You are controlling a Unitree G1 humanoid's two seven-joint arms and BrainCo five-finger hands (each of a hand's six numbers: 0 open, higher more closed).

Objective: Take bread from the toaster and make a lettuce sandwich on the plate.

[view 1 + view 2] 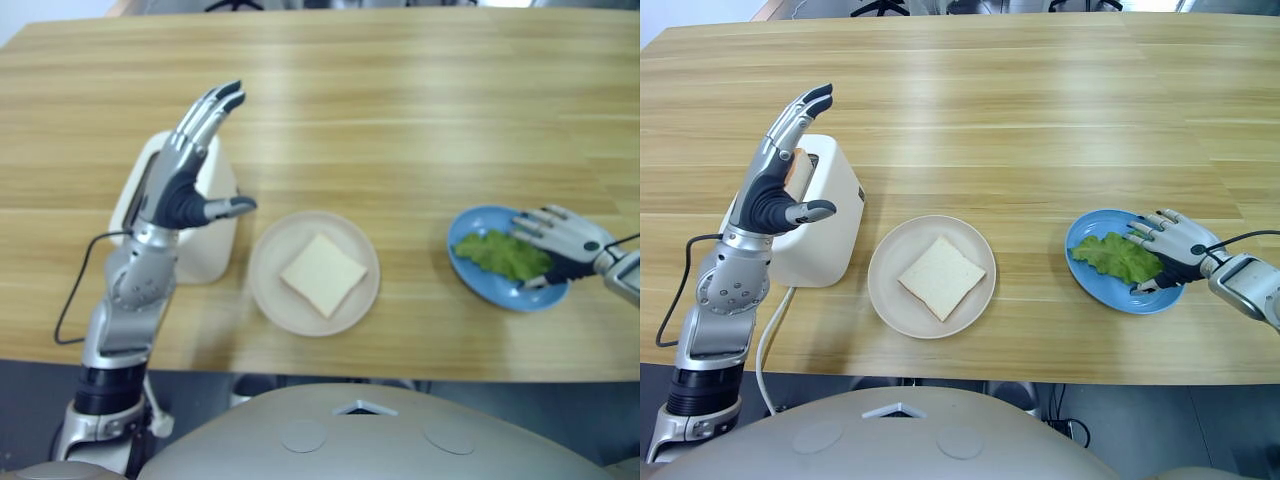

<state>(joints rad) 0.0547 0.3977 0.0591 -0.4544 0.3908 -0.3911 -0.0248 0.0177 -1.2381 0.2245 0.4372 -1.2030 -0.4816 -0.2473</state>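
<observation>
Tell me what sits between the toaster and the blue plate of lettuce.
A beige plate with one slice of bread on it sits between the toaster and the blue plate, as both eye views show.

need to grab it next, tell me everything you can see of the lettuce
The lettuce is one green, crinkled leaf, soft-looking, lying flat in the blue plate on the robot's right side. It covers most of the plate's middle, its length running left to right. The right hand lies over its right end with fingers stretched out, not closed on it. Nothing else touches it.
</observation>
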